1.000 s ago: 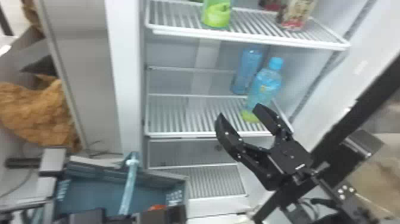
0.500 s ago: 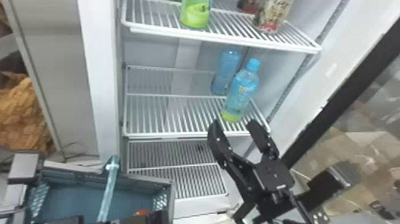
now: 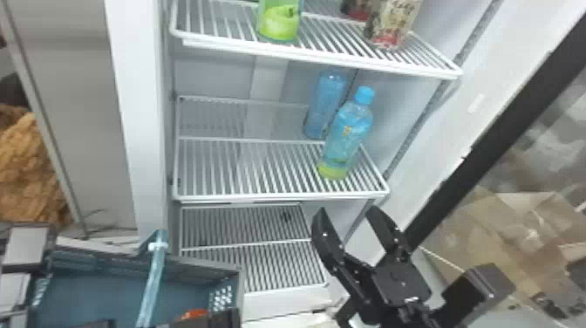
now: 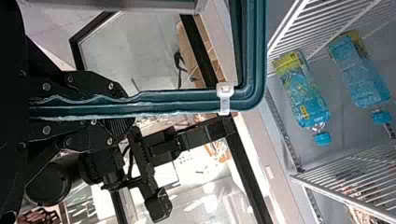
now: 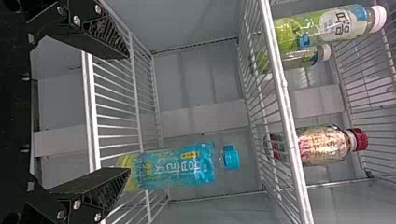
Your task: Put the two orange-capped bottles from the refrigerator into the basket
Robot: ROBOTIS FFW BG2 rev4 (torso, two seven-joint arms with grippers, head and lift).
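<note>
Two blue-capped bottles stand on the refrigerator's point(image 3: 139, 109) middle wire shelf point(image 3: 279, 197), the rear bottle point(image 3: 325, 107) toward eleven o'clock from the front bottle point(image 3: 344, 137). The front one is clear, rounded plastic, wrapped in a glossy blue label that turns yellow-green near the base, with pale print and a small yellow block. At twelve o'clock in the head view, the white-coated upper shelf point(image 3: 322, 54) holds a green bottle point(image 3: 279, 19) with an apple picture; toward one, a red-capped bottle point(image 3: 392, 26) wears a cream, speckled, printed label. The right gripper point(image 3: 348, 213), at five o'clock, is spread wide around nothing, its tips below the middle shelf, their inner faces ridged. At eight sits the teal plastic basket point(image 3: 226, 272), perforated near its corner; its rim is pinched by the left gripper point(image 3: 213, 319). An orange-red piece point(image 3: 195, 314) shows there, too hidden to identify.
</note>
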